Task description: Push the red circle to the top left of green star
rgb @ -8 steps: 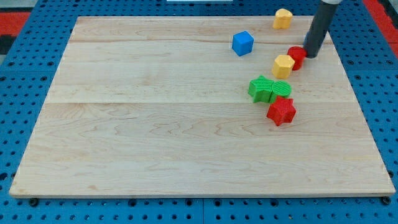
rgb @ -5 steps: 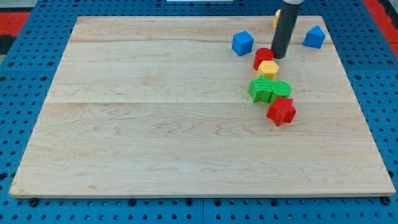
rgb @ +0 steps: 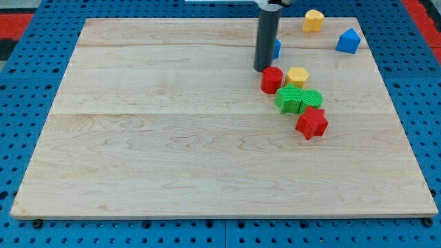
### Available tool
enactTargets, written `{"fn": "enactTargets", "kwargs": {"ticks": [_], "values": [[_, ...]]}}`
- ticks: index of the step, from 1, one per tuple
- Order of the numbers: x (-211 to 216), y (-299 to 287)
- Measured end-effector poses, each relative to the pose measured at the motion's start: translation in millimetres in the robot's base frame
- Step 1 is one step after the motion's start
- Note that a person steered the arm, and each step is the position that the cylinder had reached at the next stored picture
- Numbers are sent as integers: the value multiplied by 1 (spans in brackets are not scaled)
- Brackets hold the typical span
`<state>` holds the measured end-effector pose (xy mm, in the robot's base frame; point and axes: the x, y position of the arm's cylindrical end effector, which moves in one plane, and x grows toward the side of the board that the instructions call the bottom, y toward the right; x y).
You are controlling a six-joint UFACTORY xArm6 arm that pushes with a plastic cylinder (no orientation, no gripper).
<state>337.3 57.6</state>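
The red circle (rgb: 271, 80) lies right of the board's middle, just up and left of the green star (rgb: 289, 98), close to or touching it. My tip (rgb: 262, 69) stands just above and left of the red circle, close to it. A green round block (rgb: 312, 98) sits against the green star's right side.
A yellow block (rgb: 298, 76) lies right of the red circle. A red star (rgb: 311, 122) sits below the green blocks. A blue cube (rgb: 275, 48) is mostly hidden behind the rod. Another yellow block (rgb: 313, 20) and a blue block (rgb: 348, 40) lie near the top right.
The rod swept left across the top right. The red circle slid left and down, from right of the yellow block to the green star's upper left. The yellow block shifted slightly.
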Motion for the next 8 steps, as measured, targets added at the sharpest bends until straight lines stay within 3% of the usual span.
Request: {"fn": "enactTargets", "kwargs": {"ticks": [2,4,8], "values": [[8,-36],[-4,17],[57,48]]}}
